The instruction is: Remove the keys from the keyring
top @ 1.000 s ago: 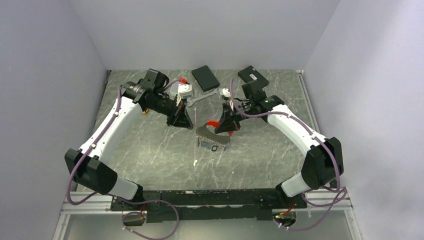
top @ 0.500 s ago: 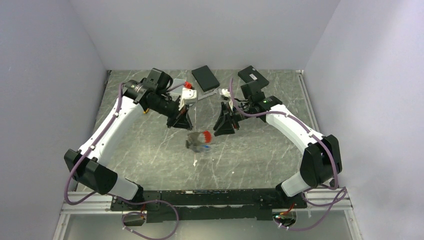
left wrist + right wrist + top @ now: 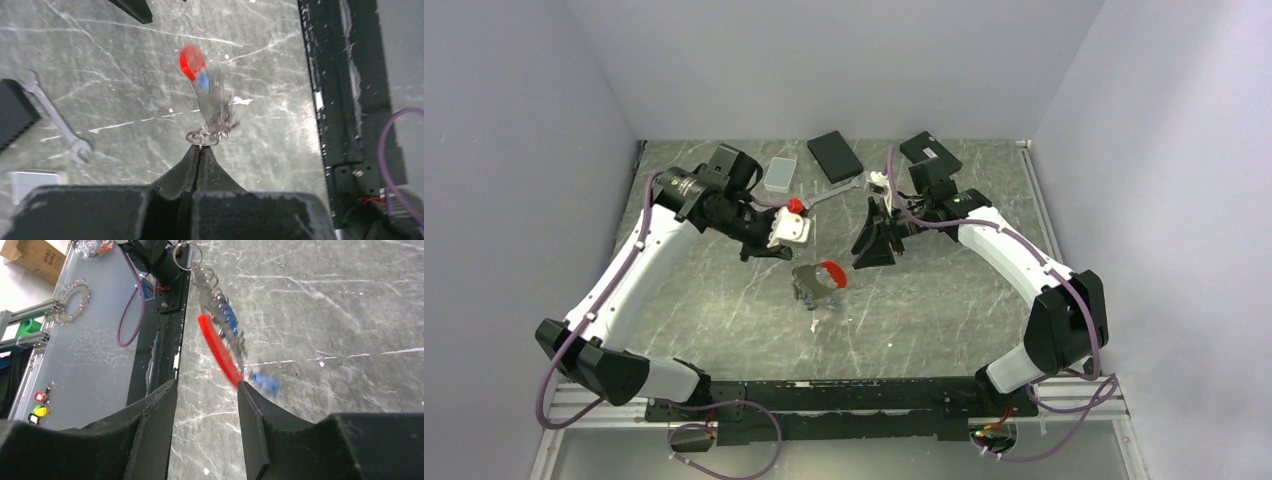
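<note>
The keyring point(image 3: 822, 279) hangs as a motion-blurred bunch between the two grippers. My left gripper point(image 3: 776, 255) is shut on its thin grey ring point(image 3: 201, 138). The red clip point(image 3: 191, 60) and the blue-headed keys point(image 3: 203, 83) dangle beyond the fingertips, over the table. In the right wrist view the red clip point(image 3: 219, 350) and the blue keys point(image 3: 229, 319) swing just in front of my right gripper point(image 3: 207, 390). The right gripper is open and holds nothing; the clip's end lies beside its right finger point(image 3: 250, 410). It shows to the right of the bunch in the top view point(image 3: 876, 246).
A silver wrench point(image 3: 828, 195) lies behind the grippers, also in the left wrist view point(image 3: 56, 119). A black box point(image 3: 836, 155) and a clear plastic case point(image 3: 779, 175) sit at the back. A small white scrap point(image 3: 814, 326) lies on the table.
The right gripper was at the red clip a second ago and is now open and apart from it. The bunch swung left; the left arm turned and pulled back left with the ring.
</note>
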Tool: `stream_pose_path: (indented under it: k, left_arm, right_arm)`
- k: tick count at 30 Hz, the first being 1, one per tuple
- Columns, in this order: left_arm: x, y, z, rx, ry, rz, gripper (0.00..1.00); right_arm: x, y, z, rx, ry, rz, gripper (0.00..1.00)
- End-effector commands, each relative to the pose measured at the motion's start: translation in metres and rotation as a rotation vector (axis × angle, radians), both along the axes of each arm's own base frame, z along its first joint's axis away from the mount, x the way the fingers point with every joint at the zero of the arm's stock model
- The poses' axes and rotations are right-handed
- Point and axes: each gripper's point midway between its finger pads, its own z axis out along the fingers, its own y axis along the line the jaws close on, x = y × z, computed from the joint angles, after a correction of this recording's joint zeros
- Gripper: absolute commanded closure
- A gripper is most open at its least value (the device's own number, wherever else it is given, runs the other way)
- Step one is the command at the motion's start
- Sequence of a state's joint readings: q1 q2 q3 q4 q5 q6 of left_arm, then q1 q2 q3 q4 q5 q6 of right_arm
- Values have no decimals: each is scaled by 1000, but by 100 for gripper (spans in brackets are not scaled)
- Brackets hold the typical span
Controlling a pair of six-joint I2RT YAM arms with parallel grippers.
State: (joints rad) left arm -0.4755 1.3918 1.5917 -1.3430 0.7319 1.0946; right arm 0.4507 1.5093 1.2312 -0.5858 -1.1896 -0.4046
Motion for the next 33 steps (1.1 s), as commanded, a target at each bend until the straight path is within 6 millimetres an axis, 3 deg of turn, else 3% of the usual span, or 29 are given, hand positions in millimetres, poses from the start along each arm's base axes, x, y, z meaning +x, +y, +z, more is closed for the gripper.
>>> stream_pose_path:
  k: [1, 10, 19, 33]
  left_arm:
    - [1, 1, 18, -16, -233, -138, 100]
    - [-2, -10, 33, -48, -456, -247, 100]
    - [-17, -12, 25, -29, -487, -320, 100]
    - [-21, -24, 34, -78, -669, -404, 100]
  right_arm:
    - [3, 2, 27, 68, -70, 19, 49]
    - [-3, 0, 39, 92, -65, 36, 50]
    - [0, 2, 47, 92, -57, 15, 51]
    - [11, 5, 51, 93, -109, -6, 53]
